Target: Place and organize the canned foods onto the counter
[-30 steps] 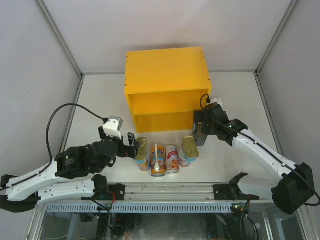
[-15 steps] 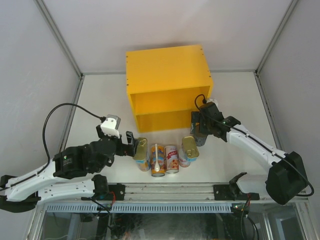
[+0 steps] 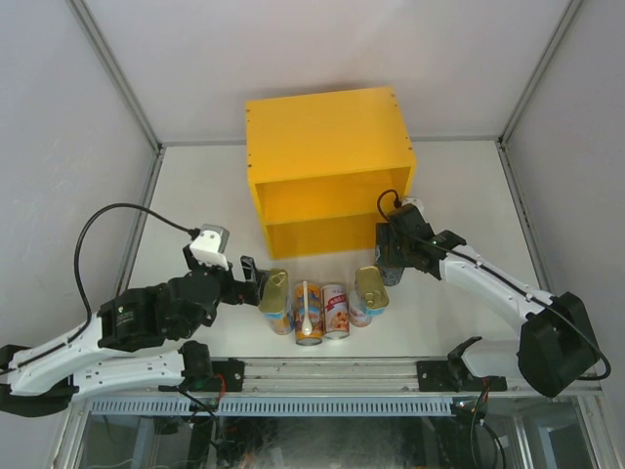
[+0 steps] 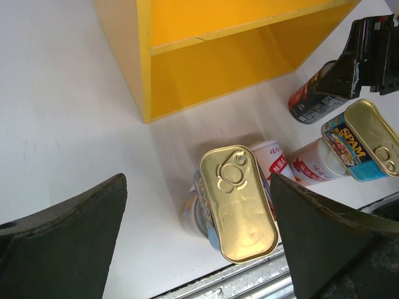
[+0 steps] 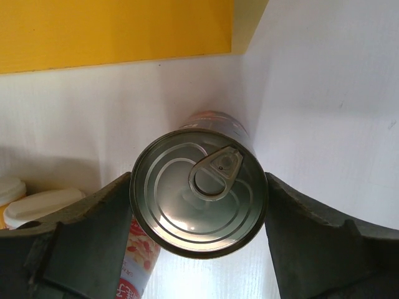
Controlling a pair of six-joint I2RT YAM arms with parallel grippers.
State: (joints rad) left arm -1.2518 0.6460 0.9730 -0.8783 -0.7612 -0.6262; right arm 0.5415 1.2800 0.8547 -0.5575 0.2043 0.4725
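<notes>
Gripper-to-can alignment in front of the counter

Left gripper (image 4: 198, 180) is spread wide and is held up to the left of the gold-lidded teal tin (image 4: 239, 202) without contact. Right gripper (image 5: 198, 187) clamps the upright dark grey can (image 5: 187, 218), with the lower compartment (image 3: 322, 234) of the yellow counter (image 3: 322, 137) directly beyond. Count: two teal tins, two white-red cans (image 3: 335, 311), one spoon-topped orange-blue can (image 3: 308, 313), one dark grey can; a seventh is unconfirmed.

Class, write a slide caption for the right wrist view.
Right tool grips a dark can on the table near the yellow counter.
</notes>
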